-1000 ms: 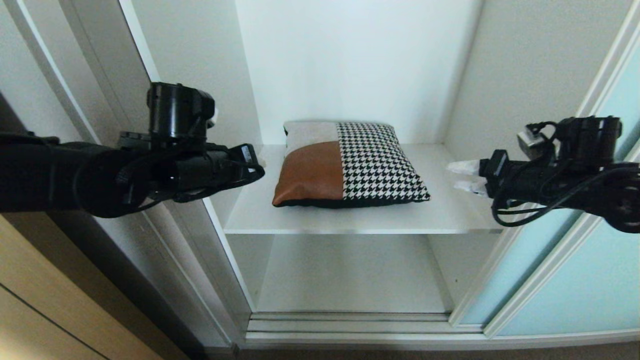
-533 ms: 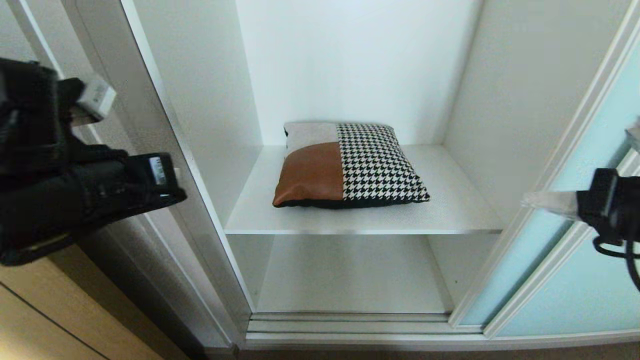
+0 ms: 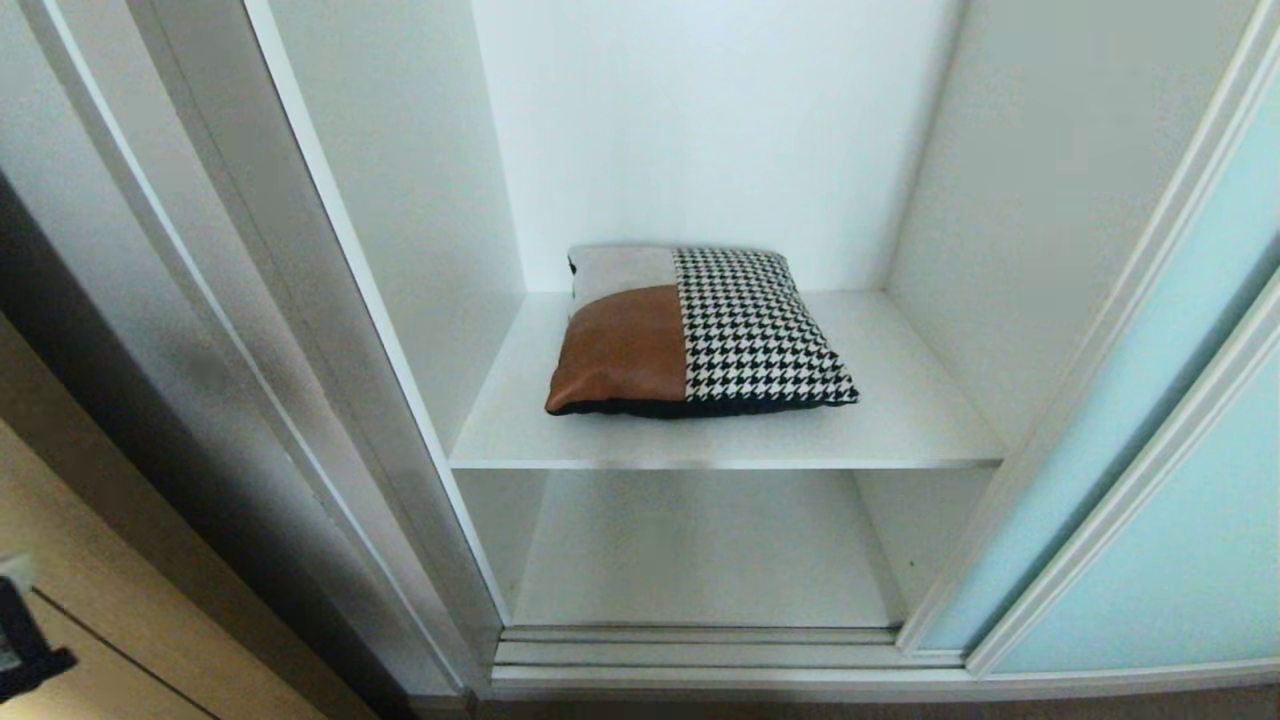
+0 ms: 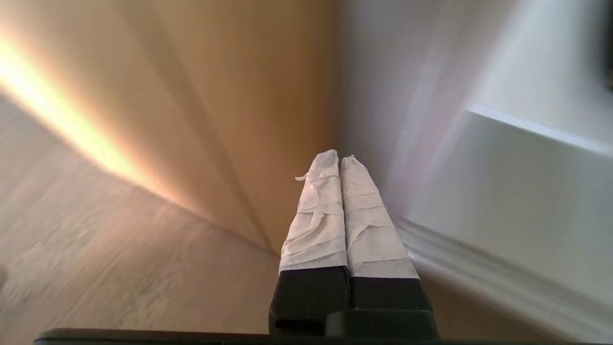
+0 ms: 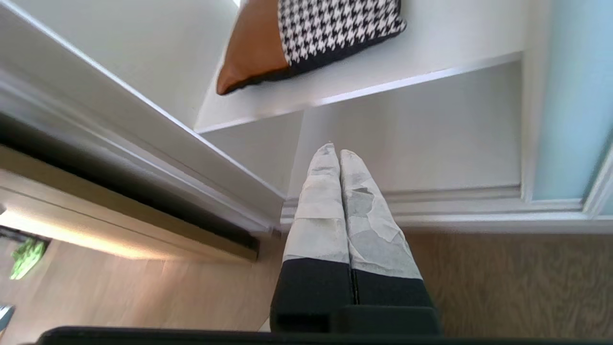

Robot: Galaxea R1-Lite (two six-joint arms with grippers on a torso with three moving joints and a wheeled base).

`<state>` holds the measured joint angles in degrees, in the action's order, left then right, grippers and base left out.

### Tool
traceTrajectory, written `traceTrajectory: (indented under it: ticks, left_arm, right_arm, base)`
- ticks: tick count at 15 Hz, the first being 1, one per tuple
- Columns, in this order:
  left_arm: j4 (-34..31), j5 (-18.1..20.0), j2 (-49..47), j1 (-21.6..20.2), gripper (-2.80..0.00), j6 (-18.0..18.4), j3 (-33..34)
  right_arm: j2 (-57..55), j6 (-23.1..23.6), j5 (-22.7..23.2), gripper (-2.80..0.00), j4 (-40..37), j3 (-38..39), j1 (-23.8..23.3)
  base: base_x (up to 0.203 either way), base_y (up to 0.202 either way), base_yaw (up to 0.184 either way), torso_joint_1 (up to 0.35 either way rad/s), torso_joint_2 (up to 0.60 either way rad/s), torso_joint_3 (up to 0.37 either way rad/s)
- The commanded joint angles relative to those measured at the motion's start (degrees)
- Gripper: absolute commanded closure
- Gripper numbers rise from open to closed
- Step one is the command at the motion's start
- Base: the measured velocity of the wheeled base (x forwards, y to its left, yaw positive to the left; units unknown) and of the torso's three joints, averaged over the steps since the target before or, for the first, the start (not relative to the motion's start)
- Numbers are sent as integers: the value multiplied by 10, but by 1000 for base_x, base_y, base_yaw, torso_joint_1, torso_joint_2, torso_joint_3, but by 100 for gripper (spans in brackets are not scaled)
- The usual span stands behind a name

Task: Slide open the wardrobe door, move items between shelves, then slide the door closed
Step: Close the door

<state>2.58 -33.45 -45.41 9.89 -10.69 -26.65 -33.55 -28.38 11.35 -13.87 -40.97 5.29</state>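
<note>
Cushion, houndstooth with rust-brown and beige-grey patches: lies flat on the upper shelf of the open wardrobe compartment, well beyond and above the tips of the right gripper, whose jaws are pressed together and hold nothing. Sliding wardrobe door, pale aqua glass: stands drawn aside, to one side of those jaws. Left gripper: jaws likewise closed and empty, pointing at the edge of a tan panel beside the grey wardrobe frame.
</note>
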Motion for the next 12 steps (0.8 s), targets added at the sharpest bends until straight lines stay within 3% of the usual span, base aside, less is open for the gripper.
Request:
traceTrajectory:
  ticks: [1, 3, 5, 8, 9, 10, 12]
  left_arm:
    - [-1, -3, 121, -58, 0, 3, 51]
    - [0, -1, 199, -91, 0, 29, 84]
    - [-1, 31, 295, -105, 0, 65, 123]
    - [-5, 142, 370, -113, 0, 103, 178]
    - [-15, 203, 390, -113, 0, 110, 189]
    - [-25, 241, 410, -113, 0, 117, 205]
    - [-33, 281, 451, -113, 0, 164, 241]
  right_arm:
    - [119, 1, -12, 0, -18, 39, -3]
    - [133, 4, -19, 0, -19, 45, -20]
    - [149, 7, -21, 0, -18, 48, -36]
    - [176, 5, -16, 0, -28, 52, -52]
    - [183, 4, -15, 0, -33, 55, -55]
    - [185, 4, -17, 0, -35, 58, -56]
    - [186, 7, -20, 0, -33, 52, -56]
  base:
    - [0, 0, 0, 0, 0, 0]
    - [0, 0, 0, 0, 0, 0]
    - [0, 0, 0, 0, 0, 0]
    - [0, 0, 0, 0, 0, 0]
    - [0, 0, 0, 0, 0, 0]
    - [0, 0, 0, 0, 0, 0]
    - [0, 0, 0, 0, 0, 0]
